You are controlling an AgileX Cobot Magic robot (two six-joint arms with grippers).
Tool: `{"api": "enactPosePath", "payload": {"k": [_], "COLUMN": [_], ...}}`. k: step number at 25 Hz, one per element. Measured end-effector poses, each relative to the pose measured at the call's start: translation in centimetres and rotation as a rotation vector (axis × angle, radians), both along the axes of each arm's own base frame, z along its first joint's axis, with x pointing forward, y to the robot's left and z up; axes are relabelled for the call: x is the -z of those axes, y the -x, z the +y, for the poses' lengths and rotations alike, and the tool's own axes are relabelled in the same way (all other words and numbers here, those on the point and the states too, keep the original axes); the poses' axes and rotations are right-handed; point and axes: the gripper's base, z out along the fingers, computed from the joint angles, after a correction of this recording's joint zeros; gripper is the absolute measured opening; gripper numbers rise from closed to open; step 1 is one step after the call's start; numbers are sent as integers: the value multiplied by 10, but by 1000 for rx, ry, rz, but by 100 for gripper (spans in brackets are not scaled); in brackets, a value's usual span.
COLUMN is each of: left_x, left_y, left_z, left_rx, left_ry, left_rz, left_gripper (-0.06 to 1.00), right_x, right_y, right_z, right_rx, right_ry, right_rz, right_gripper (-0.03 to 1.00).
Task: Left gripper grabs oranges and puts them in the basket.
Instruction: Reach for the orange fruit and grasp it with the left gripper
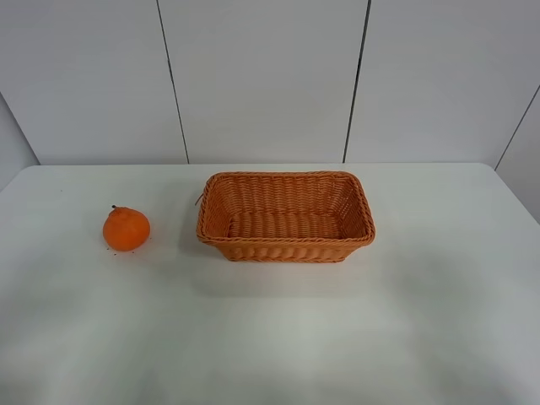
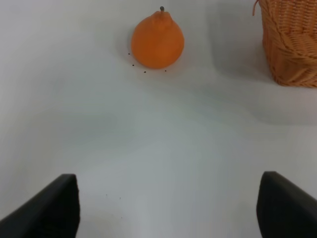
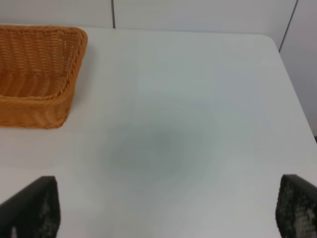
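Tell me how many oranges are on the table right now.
1. The orange sits on the white table, to the left of the basket in the high view and apart from it. None lies inside the basket, and nothing in view could hide another.

The orange [image 1: 126, 229] is bright orange with a small dark stem; the basket [image 1: 287, 250] is orange-brown, tightly woven, with a braided rim. The counter [image 1: 278, 337] is plain white.

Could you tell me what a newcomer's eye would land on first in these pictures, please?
Probably the bright orange, sitting alone on the white table left of centre. Next, the empty wicker basket in the middle, apart from the fruit.
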Motion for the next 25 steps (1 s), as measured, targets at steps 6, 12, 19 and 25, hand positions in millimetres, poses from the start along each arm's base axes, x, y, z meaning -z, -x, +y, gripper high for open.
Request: {"api": "enactPosePath", "payload": {"k": [6,12,19,25], "left_x": [0,0,-38,-95], "left_y": [0,0,-26,-104], "left_z": [0,0,1,3], "left_rx": [0,0,0,0], "left_ry": [0,0,3,9], "left_rz": [0,0,94,252], "left_gripper": [84,84,84,84], "right_x": [0,0,0,0], "right_y": [0,0,0,0], "right_z": [0,0,0,0], "right_rx": [0,0,0,0], "right_ry": [0,0,0,0], "right_rz": [0,0,0,0], "right_gripper": [69,69,69,69]}}
